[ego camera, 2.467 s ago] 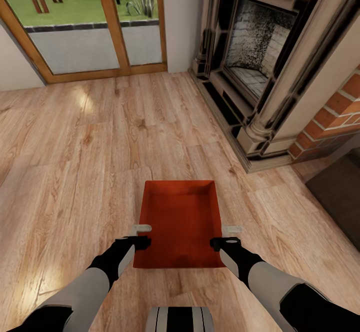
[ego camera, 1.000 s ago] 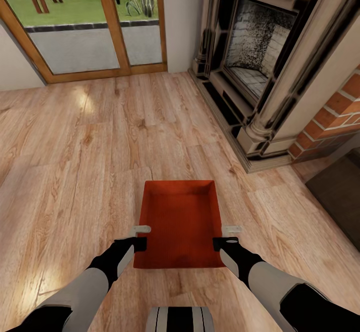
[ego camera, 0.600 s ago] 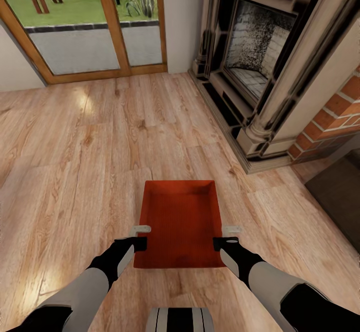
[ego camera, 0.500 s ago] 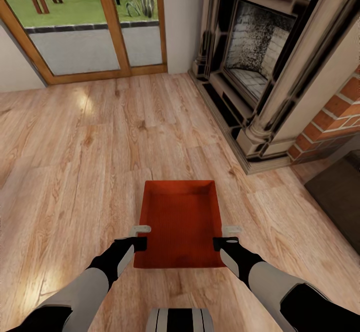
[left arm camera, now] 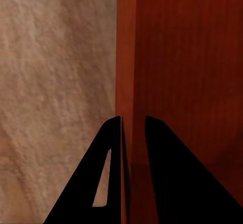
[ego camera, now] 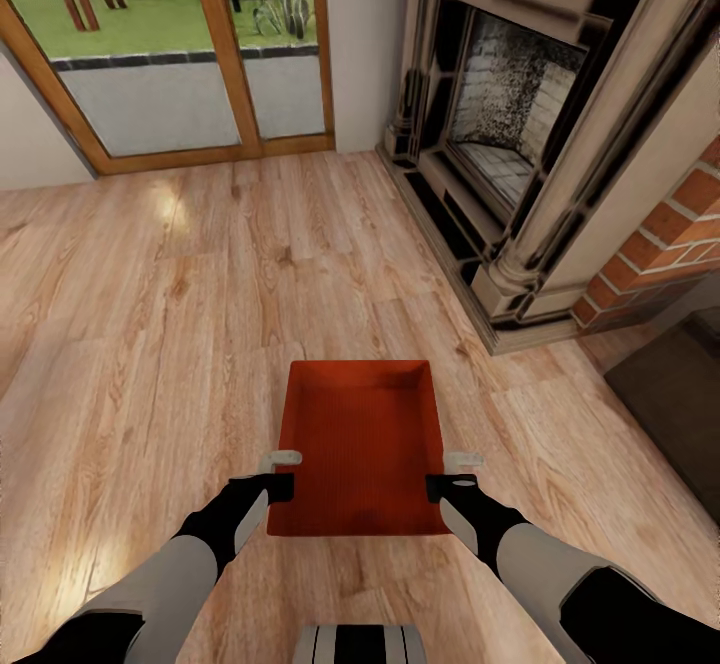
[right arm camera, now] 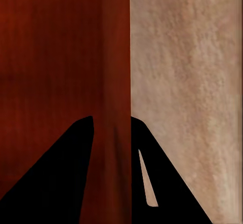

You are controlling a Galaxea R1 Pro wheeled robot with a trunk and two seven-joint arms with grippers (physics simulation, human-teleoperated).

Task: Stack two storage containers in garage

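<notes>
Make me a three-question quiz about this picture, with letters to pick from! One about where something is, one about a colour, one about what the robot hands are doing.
1. Where is the fireplace?
A. right of the bin
B. left of the bin
C. behind the robot

2. What colour is the bin?
A. blue
B. orange-red
C. green

3. What are the grippers doing?
A. hanging open above it
C. resting on the floor
B. each pinching a side wall

Answers: 1 A, the fireplace stands at the head view's right. 2 B, the bin is orange-red. 3 B, the left gripper and right gripper each straddle a wall.
</notes>
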